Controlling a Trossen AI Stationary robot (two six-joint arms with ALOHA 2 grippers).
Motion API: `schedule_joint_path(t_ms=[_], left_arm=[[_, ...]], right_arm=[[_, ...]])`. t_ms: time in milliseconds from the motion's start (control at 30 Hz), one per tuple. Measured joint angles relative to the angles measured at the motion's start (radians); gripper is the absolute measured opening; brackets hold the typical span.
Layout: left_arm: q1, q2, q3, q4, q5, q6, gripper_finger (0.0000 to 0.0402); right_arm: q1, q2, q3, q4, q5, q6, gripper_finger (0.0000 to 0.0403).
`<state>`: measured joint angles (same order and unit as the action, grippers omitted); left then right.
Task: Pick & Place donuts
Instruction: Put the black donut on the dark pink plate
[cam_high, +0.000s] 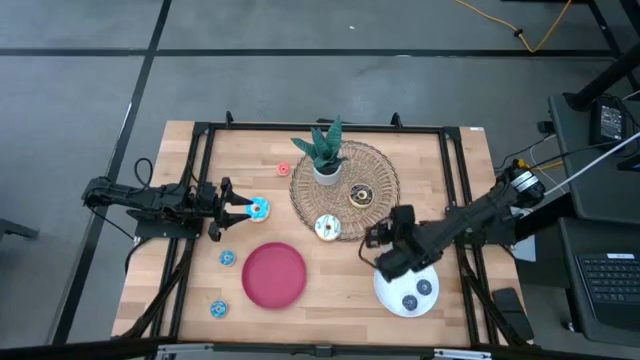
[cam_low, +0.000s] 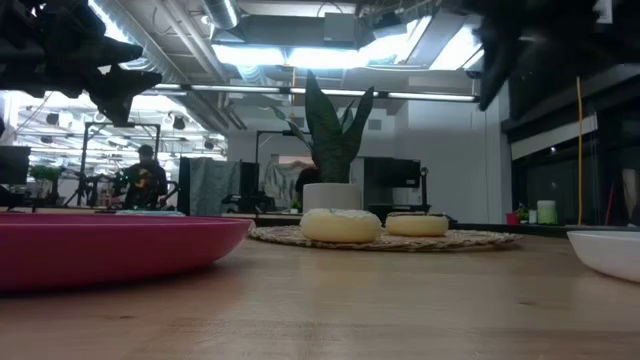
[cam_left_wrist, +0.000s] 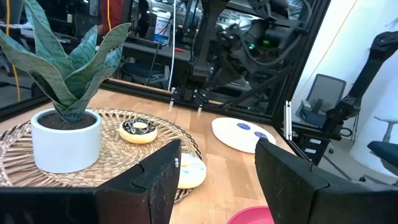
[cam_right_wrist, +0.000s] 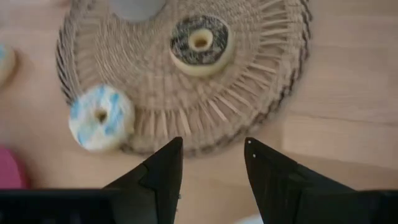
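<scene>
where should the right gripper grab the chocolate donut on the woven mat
Probably from straight above, across one side of the ring: one finger in the hole, one outside. The chocolate donut lies flat on the woven mat with its hole facing up. The potted plant stands close, so take the side facing away.

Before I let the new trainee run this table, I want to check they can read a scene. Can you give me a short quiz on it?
1. What lies on the white plate? A: two small blue donuts. B: one small red donut. C: a cup.
2. True or false: the right gripper is closed on the chocolate donut.
3. Fill in: the potted plant stands on the ____.

Key
1. A.
2. False: its fingers stand open and empty, and the donut lies on the woven mat.
3. Woven mat.
</scene>
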<state>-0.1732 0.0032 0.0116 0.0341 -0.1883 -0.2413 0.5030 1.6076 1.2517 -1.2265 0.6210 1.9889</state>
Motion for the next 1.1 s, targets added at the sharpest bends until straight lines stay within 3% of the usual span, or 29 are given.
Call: schedule_joint_path(t_ms=[200,300,500,800,1100], left_arm=[[0.0,0.0,0.0,0.0,0.0,0.0,0.0198],[0.0,0.0,0.0,0.0,0.0,0.0,0.0198],[0.0,0.0,0.0,0.0,0.0,0.0,0.0198],[0.0,0.0,0.0,0.0,0.0,0.0,0.0198],[0.0,0.0,0.0,0.0,0.002,0.0,0.0198]], right_arm=[[-0.074,-0.059,-0.13,0.145,0.034,-0.042,0.0172],[-0.109,-0.082,-0.192,0.214,0.043,-0.184,0.0172],[-0.189,-0.108,-0.286,0.364,0.045,-0.62,0.0172],[-0.284,-0.16,-0.374,0.577,-0.084,-1.371,0.0172],[-0.33,-0.165,-0.413,0.626,-0.179,-1.893,0.0172]])
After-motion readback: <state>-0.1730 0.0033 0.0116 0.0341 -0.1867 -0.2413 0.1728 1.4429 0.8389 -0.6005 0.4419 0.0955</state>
